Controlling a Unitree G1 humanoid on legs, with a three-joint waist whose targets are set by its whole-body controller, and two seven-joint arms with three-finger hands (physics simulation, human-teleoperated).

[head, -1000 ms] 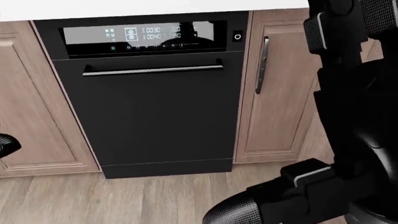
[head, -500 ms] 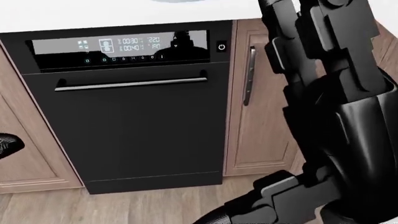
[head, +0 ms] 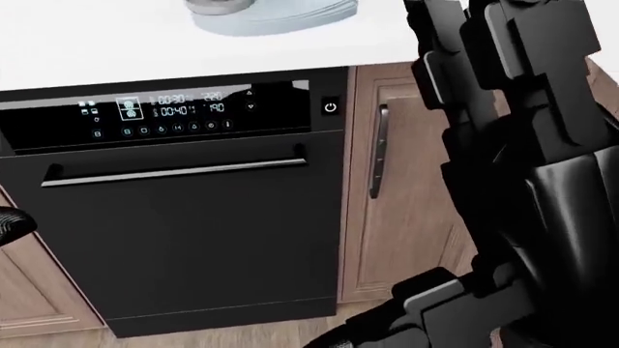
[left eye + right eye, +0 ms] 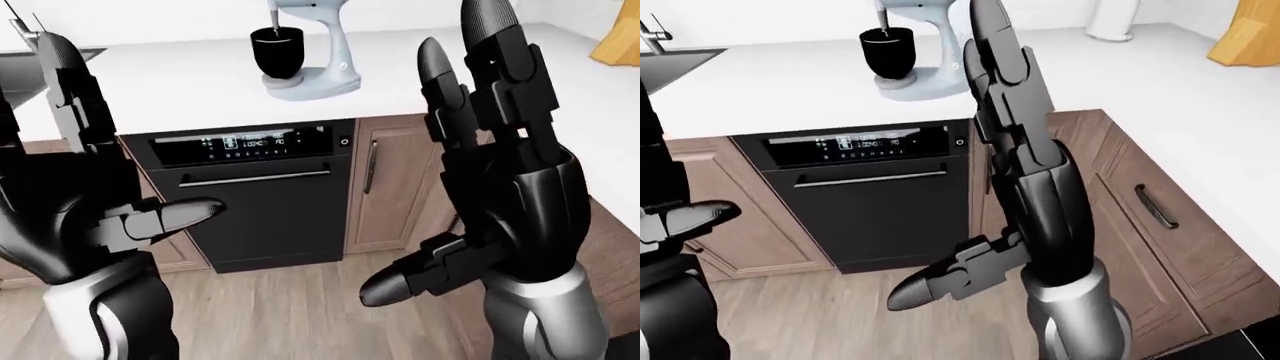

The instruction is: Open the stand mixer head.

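In the left-eye view, the mixer (image 4: 305, 52) is set on the counter (image 4: 180, 90) at top centre, with a bowl (image 4: 276, 51) on its left side. The dishwasher (image 4: 250, 199) is placed directly below it, a cabinet (image 4: 385, 187) to its right. A sink (image 4: 675, 64) is seen at the upper left of the right-eye view, a knife block (image 4: 1245, 34) at the upper right.

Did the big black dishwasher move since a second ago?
No. The dishwasher only slid lower in the head view, together with the cabinet door beside it. The camera moved closer, now showing the mixer's base.
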